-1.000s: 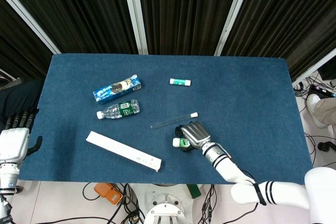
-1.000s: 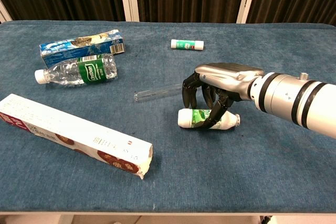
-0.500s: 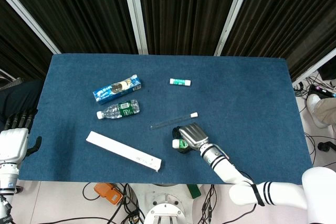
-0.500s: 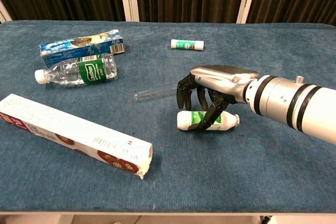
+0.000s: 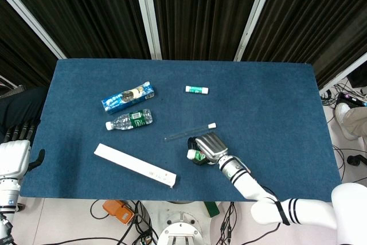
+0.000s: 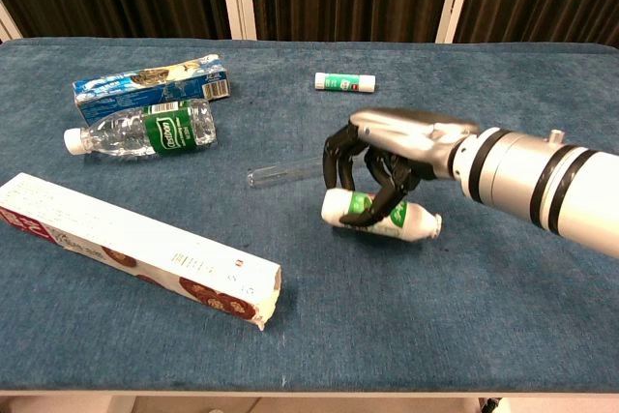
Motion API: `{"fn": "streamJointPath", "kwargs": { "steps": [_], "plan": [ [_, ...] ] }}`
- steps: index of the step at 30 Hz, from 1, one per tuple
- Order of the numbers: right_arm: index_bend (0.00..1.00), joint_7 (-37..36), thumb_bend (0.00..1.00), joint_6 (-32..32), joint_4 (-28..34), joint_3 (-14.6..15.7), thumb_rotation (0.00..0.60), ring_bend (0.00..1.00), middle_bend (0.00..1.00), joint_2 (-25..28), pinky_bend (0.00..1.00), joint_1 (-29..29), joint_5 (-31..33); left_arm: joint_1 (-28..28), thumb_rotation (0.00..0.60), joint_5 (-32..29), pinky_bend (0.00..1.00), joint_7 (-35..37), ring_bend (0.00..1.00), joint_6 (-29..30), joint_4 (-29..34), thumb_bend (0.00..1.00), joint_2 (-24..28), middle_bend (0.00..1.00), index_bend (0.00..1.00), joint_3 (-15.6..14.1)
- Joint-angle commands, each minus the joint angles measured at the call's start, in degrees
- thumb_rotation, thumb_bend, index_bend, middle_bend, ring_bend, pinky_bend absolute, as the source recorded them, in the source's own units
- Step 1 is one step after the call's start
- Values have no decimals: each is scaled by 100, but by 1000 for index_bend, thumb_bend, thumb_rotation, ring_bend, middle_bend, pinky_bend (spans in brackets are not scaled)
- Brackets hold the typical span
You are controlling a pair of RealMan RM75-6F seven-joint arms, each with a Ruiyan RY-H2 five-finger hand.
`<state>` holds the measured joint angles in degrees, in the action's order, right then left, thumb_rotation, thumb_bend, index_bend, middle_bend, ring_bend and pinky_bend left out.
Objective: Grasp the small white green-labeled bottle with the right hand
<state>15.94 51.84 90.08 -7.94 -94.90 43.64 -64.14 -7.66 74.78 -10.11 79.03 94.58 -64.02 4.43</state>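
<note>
bottle: the small white green-labeled bottle (image 6: pixel 379 217) is gripped by the right hand; it lies on its side, tilted, its base end raised toward the long white carton.
right hand: the right hand (image 6: pixel 387 157) is seen from above the bottle, dark fingers (image 6: pixel 336 162) curled around the green label. in the head view the right hand (image 5: pixel 209 146) covers most of the bottle (image 5: pixel 195 155), and only the base end and part of the label show.
left hand: the left hand (image 5: pixel 16 154) is seen only in the head view, off the left edge of the table, far from the bottle; it is open.
table: a blue cloth-covered table (image 6: pixel 503 297) is shown beneath the bottle.
glass tube: a clear tube (image 6: pixel 282 171) is laid just beyond the bottle, close to the fingers; contact cannot be judged.
long white carton: a long white carton (image 6: pixel 135 249) is laid flat, left of the bottle and nearer the camera.
water bottle: a clear water bottle (image 6: pixel 143 130) with a green label is laid on its side, well left of the small bottle.
blue box: a blue box (image 6: pixel 150 78) is laid just behind the water bottle.
white stick: a small white and green stick (image 6: pixel 344 82) is laid far behind the bottle.
</note>
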Motion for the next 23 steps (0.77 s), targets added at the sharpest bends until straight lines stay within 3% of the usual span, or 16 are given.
{"fn": "streamJointPath", "kwargs": {
  "steps": [1, 8, 23],
  "plan": [
    [604, -392, 469, 406, -96, -182, 600, 781, 628, -21, 788, -145, -337, 0, 600, -8, 81, 7, 0, -1, 6, 390, 1, 0, 0, 5],
    [613, -928, 469, 1256, -386, -414, 600, 783, 630, -77, 789, -398, -930, -2, 600, -16, 85, 0, 0, -5, 12, 390, 4, 0, 0, 5],
    [613, -1005, 469, 2012, -49, -847, 600, 783, 630, 574, 789, -808, -966, -1, 600, -34, 107, 6, 0, -4, 18, 390, 10, 0, 0, 11]
  ]
}}
